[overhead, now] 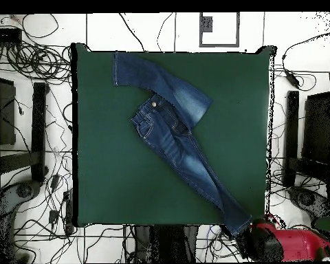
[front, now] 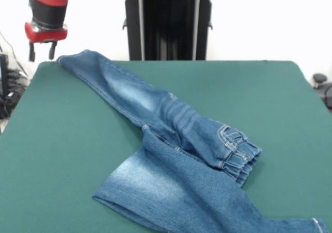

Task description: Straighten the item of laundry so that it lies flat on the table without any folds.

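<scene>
One pair of jeans (front: 176, 145) lay diagonally on the table (front: 62, 155), long axis running upper left to lower right in front view. Gripper (front: 42, 50) hovered w/ fingers apart, empty, just beside upper-left leg hem.

Blue jeans (front: 181, 134) diagonal on green table (front: 67, 139), one leg folded across.

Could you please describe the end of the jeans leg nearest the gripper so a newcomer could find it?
Start from the green table and follow the jeans along their straight leg. Its hem reaches the table corner just below the gripper; the other leg lies folded across.
</scene>
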